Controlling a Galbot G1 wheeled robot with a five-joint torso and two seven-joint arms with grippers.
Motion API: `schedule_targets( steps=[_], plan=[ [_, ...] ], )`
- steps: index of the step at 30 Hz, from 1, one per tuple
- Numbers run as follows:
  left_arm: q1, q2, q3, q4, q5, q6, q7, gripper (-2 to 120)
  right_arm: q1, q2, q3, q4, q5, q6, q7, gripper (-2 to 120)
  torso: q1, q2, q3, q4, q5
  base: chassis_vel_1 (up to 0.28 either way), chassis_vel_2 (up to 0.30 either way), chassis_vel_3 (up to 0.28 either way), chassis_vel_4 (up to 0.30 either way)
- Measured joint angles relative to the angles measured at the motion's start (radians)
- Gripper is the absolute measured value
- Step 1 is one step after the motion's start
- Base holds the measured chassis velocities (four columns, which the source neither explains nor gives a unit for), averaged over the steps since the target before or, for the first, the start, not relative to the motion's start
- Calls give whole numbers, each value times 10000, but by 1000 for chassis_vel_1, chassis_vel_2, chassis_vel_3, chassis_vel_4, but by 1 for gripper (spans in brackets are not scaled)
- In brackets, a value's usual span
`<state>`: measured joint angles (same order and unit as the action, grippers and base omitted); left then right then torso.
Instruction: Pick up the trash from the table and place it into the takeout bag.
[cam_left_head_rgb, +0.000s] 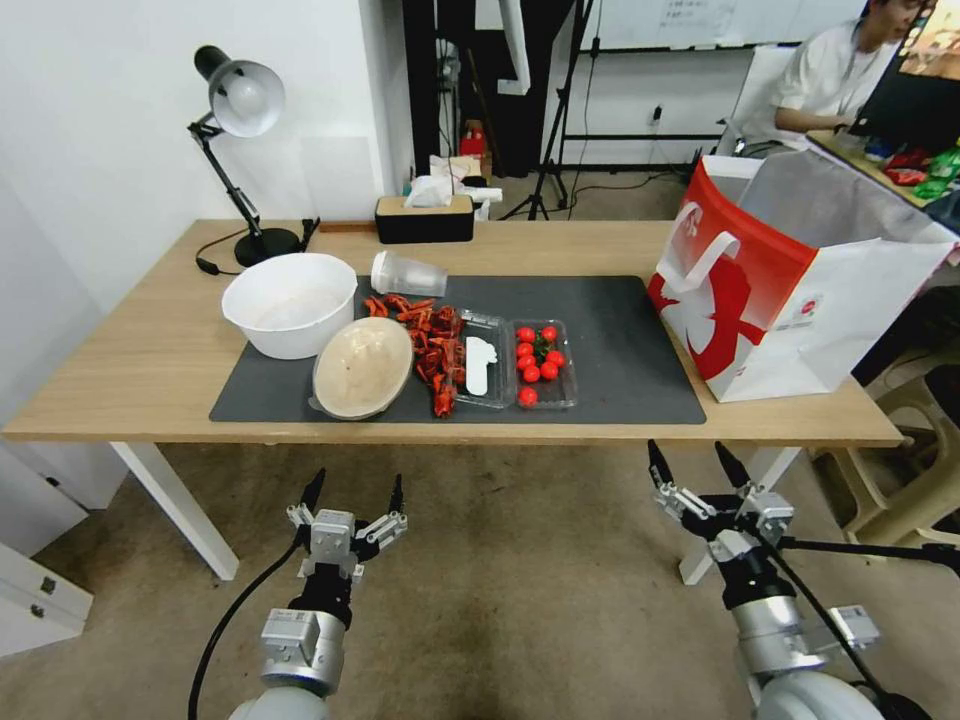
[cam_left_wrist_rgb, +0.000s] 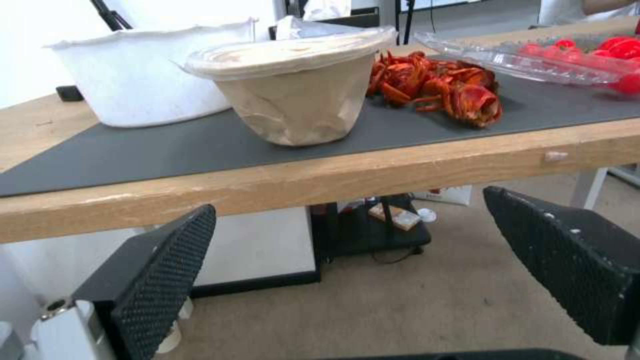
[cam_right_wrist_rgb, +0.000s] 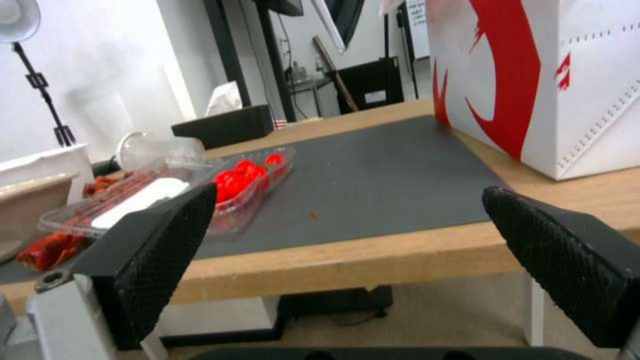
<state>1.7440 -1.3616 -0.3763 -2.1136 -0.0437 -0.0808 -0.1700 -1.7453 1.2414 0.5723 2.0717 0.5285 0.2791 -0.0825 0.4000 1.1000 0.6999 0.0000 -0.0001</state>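
On the table (cam_left_head_rgb: 130, 360) a dark mat (cam_left_head_rgb: 620, 340) carries the trash: a round beige dish (cam_left_head_rgb: 362, 367) (cam_left_wrist_rgb: 300, 100), a heap of red shell leftovers (cam_left_head_rgb: 430, 340) (cam_left_wrist_rgb: 440, 85), and a clear plastic cup (cam_left_head_rgb: 405, 273) (cam_right_wrist_rgb: 157, 147) lying on its side. The takeout bag (cam_left_head_rgb: 790, 280) (cam_right_wrist_rgb: 533, 75) stands open-topped at the table's right end. My left gripper (cam_left_head_rgb: 357, 490) (cam_left_wrist_rgb: 350, 205) hangs open below the front edge, facing the beige dish. My right gripper (cam_left_head_rgb: 695, 465) (cam_right_wrist_rgb: 350, 192) is open too, below the edge near the bag's front corner.
A white bowl (cam_left_head_rgb: 290, 300) (cam_left_wrist_rgb: 147, 80) sits left of the dish. A clear tray (cam_left_head_rgb: 515, 362) (cam_right_wrist_rgb: 220, 195) holds red tomatoes, and a flat white piece lies on the open clear lid beside it. A desk lamp (cam_left_head_rgb: 240, 100) and black tissue box (cam_left_head_rgb: 424, 218) stand at the back. A beige stool (cam_left_head_rgb: 920, 470) is at right.
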Motion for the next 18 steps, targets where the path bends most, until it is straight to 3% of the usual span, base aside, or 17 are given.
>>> schedule_targets(
  steps=[18],
  plan=[
    [-99,-6,-109,65,-153,-56,28,100,-82,265,-189,-23,-341,-50,230,100,0,0,0,0,1,0,0,0,0]
  ],
)
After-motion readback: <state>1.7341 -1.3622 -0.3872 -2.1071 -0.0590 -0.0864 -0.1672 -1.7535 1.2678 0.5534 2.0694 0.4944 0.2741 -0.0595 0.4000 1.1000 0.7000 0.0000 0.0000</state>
